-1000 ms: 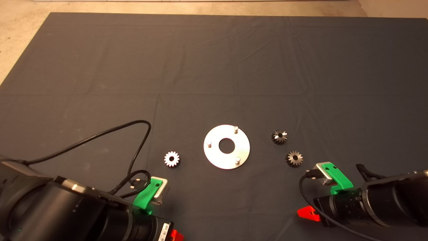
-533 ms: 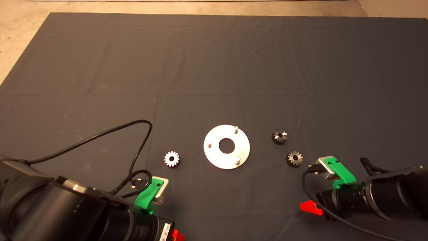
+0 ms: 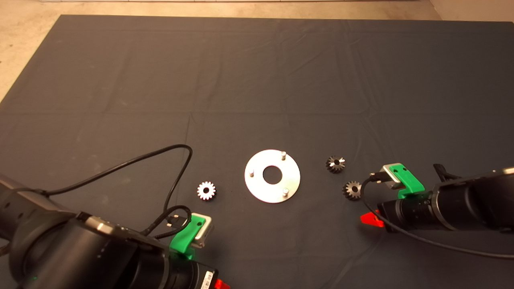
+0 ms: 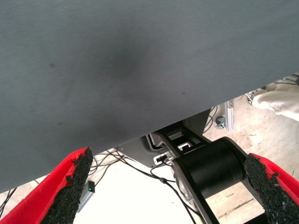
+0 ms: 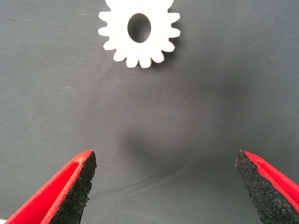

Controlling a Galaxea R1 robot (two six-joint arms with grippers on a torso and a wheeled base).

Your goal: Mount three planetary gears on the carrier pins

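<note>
Gears [image 3: 353, 190] loose, right claw [image 5: 166, 186] wide, empty

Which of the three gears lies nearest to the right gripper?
The darker gear on the carrier plate's right, the one nearer the mat's front edge. The right gripper, fingers open, is beside it; the other dark gear and the bright gear lie farther off.

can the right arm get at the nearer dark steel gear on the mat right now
Probably yes. The right gripper is open just beside the nearer dark steel toothed gear, which lies flat on the dark mat, apart from the other dark gear. Nothing lies between them.
</note>
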